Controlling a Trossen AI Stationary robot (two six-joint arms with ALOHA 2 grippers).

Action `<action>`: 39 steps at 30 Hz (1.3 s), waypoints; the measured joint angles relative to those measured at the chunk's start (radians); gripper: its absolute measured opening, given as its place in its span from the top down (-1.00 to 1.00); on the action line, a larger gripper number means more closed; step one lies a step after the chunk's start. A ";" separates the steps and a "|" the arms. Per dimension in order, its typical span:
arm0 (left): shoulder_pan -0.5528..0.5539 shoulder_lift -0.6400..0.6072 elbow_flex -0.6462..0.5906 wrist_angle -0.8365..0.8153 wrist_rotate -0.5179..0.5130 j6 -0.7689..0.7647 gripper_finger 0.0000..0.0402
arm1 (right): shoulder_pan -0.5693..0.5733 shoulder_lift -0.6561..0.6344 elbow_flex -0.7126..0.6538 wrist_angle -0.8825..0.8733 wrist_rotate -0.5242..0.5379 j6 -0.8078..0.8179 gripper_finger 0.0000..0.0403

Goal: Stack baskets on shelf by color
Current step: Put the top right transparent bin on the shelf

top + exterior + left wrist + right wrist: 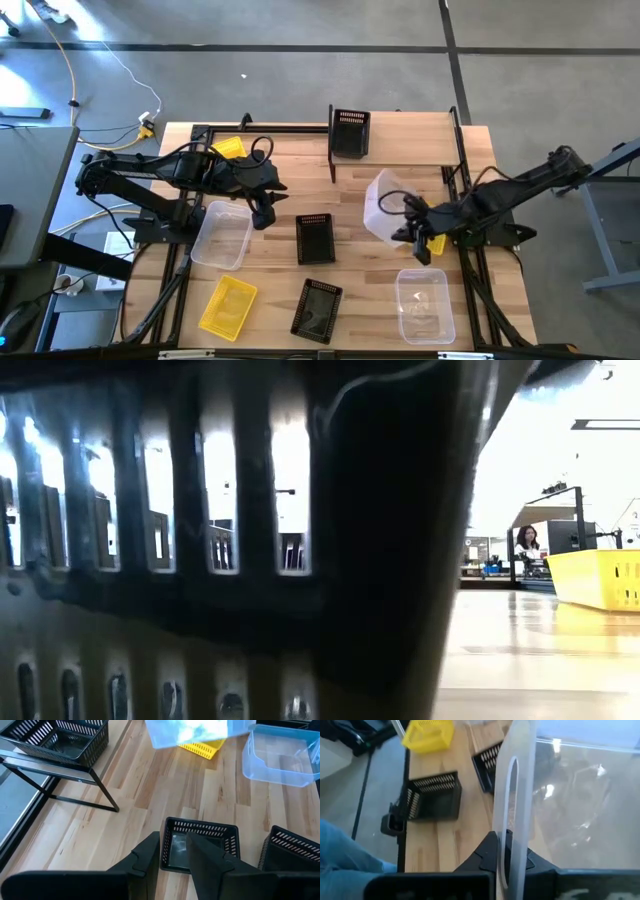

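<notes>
Overhead, we note the right claw at right of centre in the frame, pinching the rim of a clear tub that hangs tilted off the bench. In the right wrist view the two fingers are pressed onto that tub's rim, one on each side of the wall. A yellow basket shows just beside this claw, partly hidden by it.

We see the left claw left of centre in the overhead frame, near a second clear tub that lies on the bench. The left wrist view shows its fingers spread with a narrow gap, hovering above a black basket and holding nothing.

The shelf runs along the upper middle of the overhead frame; one black basket stands on its left end. We log the rest on the bench: a black basket at centre, another black basket at lower centre, a yellow basket at lower left, a third clear tub at lower right, and a yellow basket at upper left, behind the left arm.

The low view is mostly blocked by a dark slotted basket wall; a person sits far off in the room at right.
</notes>
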 joint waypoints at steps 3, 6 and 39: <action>0.000 0.000 0.000 0.000 0.000 0.000 0.57 | -0.003 -0.044 0.000 0.000 0.025 -0.042 1.00; 0.000 0.000 0.000 0.000 0.000 0.000 0.57 | -0.011 -0.083 0.000 0.000 0.067 -0.091 1.00; 0.000 0.000 0.000 0.000 -0.012 -0.022 0.57 | -0.666 0.112 0.426 -0.598 0.005 -1.006 1.00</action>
